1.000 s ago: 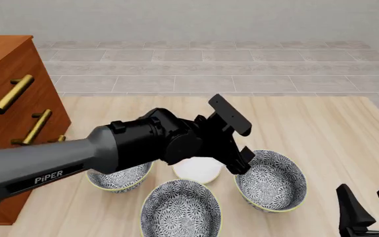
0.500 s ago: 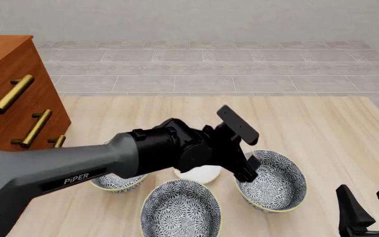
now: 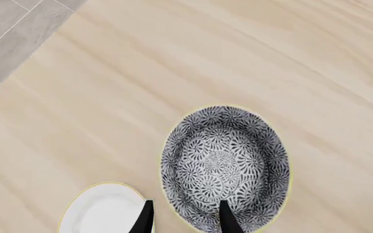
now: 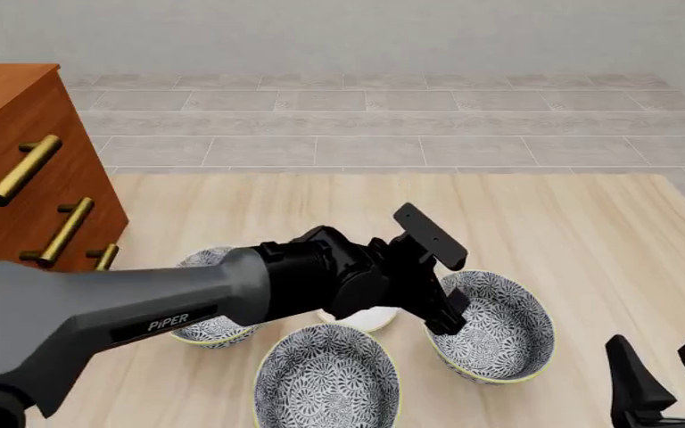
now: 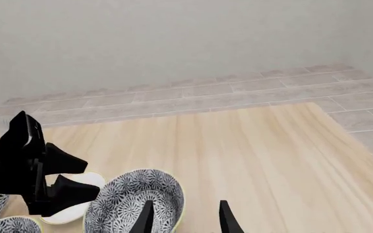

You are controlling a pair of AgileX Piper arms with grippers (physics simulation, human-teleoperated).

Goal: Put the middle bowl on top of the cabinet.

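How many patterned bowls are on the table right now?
3. The left bowl is mostly hidden under the left arm, the near bowl sits at the front, and the right bowl lies by the left gripper. The white dish isn't counted.

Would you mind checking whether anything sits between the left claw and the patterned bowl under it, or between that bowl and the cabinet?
Nothing separates them: the open fingers of the left claw straddle the rim of the patterned bowl. Toward the cabinet, the white dish and another bowl sit low; lifting should clear them.
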